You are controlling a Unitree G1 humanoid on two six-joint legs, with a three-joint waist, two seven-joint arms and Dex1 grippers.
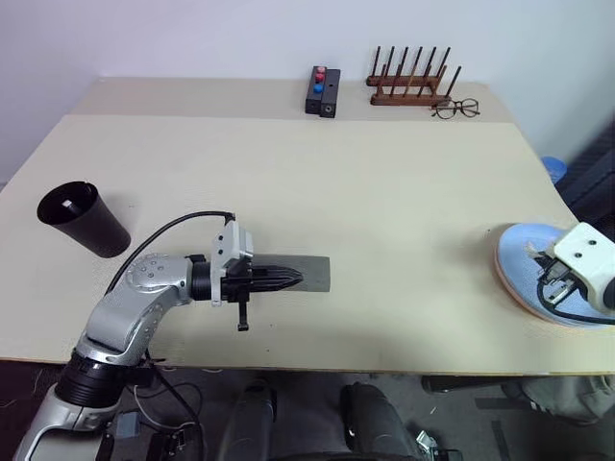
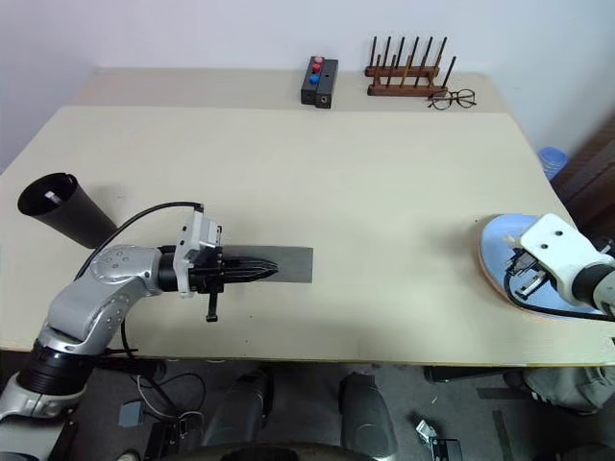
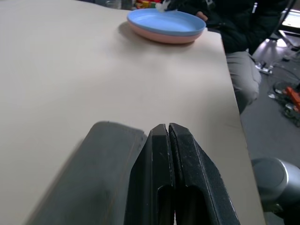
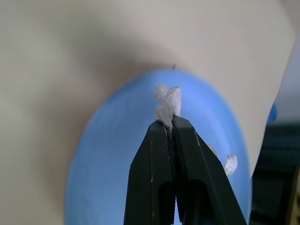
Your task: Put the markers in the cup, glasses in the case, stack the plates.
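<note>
Wide pale beige desk [image 1: 384, 221], matte and mostly bare, backed by a plain white wall [image 1: 192, 38]. Along the far edge: small black box [image 1: 322, 92] with red and blue buttons, wooden peg rack [image 1: 411, 84], wire-framed spectacles [image 1: 455, 109] just beside it. Black cup [image 1: 82, 219] standing upright near the left edge, something white showing inside. Grey case [image 2: 288, 264] flat near the front edge, lid down. Left gripper [image 1: 286, 279] over the case, pointing right, fingers [image 3: 180, 173] pressed together, holding nothing. Light blue plate [image 3: 166, 22] stacked on the salmon pink plate [image 3: 159, 37] at the right edge. Right gripper [image 4: 170, 125] above the blue plate, fingers clamped on a scrap of white paper [image 4: 168, 104]; another white scrap [image 4: 229, 164] on the plate. Seated person [image 3: 234, 28] in dark clothing beyond the plates; cables on the floor [image 3: 281, 84].
</note>
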